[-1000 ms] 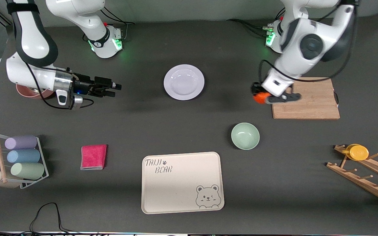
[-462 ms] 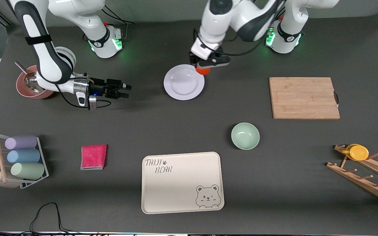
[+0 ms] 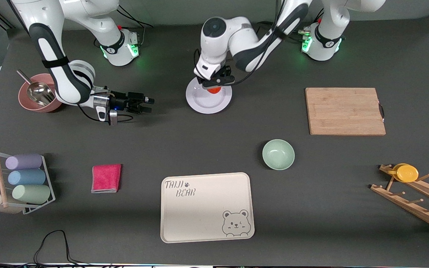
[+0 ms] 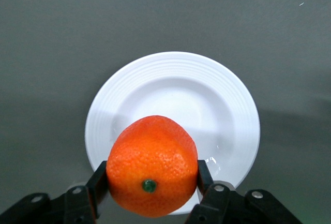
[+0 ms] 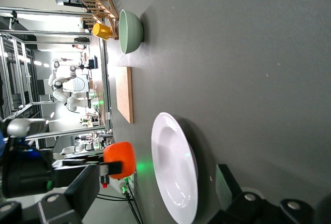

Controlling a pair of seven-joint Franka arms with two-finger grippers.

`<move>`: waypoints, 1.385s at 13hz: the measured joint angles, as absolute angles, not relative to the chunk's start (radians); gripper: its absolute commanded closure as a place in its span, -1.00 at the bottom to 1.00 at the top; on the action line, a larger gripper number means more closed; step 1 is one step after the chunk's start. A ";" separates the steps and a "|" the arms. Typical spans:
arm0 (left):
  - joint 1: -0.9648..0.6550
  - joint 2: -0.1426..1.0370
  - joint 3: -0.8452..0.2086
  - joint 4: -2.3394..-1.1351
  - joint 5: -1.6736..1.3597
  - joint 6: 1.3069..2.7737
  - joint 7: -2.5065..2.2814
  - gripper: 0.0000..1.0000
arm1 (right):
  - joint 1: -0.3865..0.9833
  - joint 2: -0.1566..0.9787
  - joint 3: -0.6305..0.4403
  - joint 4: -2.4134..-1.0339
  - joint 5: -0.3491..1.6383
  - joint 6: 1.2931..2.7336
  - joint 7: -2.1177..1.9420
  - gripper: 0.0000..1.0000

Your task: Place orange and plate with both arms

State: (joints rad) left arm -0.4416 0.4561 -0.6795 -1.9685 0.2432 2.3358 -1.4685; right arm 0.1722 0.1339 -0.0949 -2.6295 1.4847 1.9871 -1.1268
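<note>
The plate lies flat in the upper middle of the front frame, on bare dark worktop, with open room all round its rim. Well apart from it are a wooden cutting board toward the left arm's end, a pale green bowl nearer the camera, and the cream bear-print tray nearer still.

The left hand hangs over the plate's upper rim, clamped on the orange. The left arm reaches in from its base at upper right, elbow bent high, wrist pointing down. In the left wrist view the orange sits squeezed between the two black fingers, its green stem spot facing the camera, with the plate directly below. The fruit is near-round, with no clear long axis. It is above the plate, not resting on it.

The right hand hovers low over bare worktop between the plate and a pink bowl holding a metal scoop, lying level and pointing toward the plate, fingers apart and holding nothing. The right wrist view shows the plate edge-on.
</note>
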 measured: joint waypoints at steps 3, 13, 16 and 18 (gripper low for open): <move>-0.492 0.566 -0.657 -1.900 0.317 2.338 -1.525 0.22 | 0.173 0.188 -0.095 -2.636 1.540 1.987 -1.194 -1.00; -0.573 0.636 -0.582 -1.837 0.382 2.333 -1.547 -1.00 | 0.204 0.221 -0.080 -2.729 1.692 1.988 -1.355 -1.00; -0.543 0.610 -0.578 -1.809 0.382 2.292 -1.540 -1.00 | 0.204 0.246 -0.075 -2.744 1.735 1.988 -1.421 -0.76; -0.464 0.551 -0.598 -1.794 0.353 2.230 -1.478 -1.00 | 0.204 0.256 -0.062 -2.744 1.748 1.988 -1.431 -0.09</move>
